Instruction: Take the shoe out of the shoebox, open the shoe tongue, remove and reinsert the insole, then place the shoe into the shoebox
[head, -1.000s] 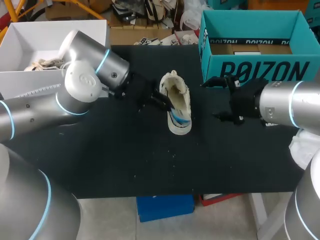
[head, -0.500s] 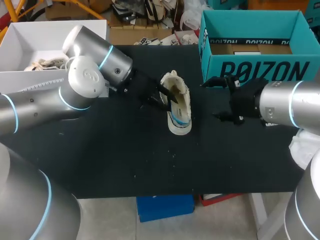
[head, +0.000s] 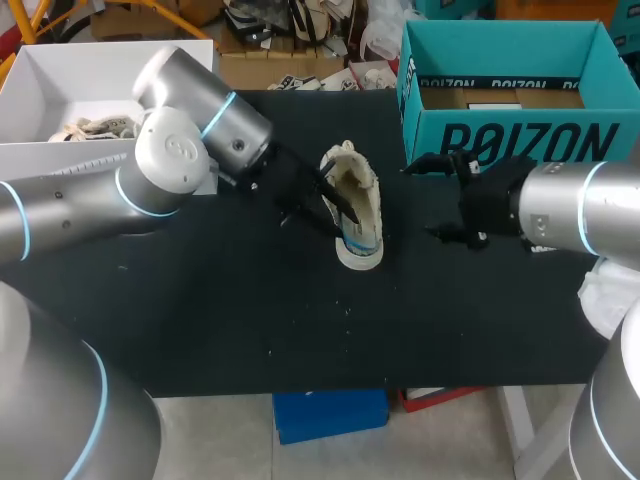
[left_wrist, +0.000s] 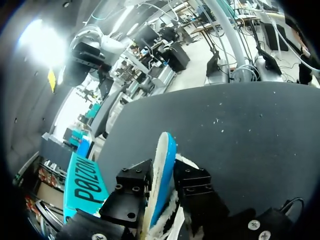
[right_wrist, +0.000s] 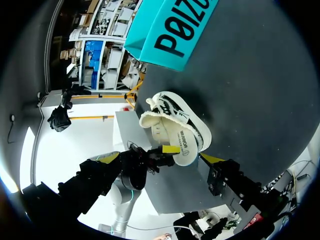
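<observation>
You're in a robotics lab, by the look of it: your left arm (head: 190, 120) and right arm (head: 580, 215), silver with blue rings, come in over a black table (head: 250, 320) bearing a teal shoebox (head: 510, 140) and one loose shoe (head: 355, 215).

From where I sit, the one piece of furniture I can vouch for is the worktop (head: 250, 300) — a flat, matte black surface spanning the width of the head view and ending in a straight front edge nearest the camera. It is dusted with small pale flecks (head: 347, 311), scattered loosely across the middle and toward that front edge, and the left wrist view picks up the same specks on the open stretch ahead. The light lies evenly over it — diffuse, edge to edge.
</observation>
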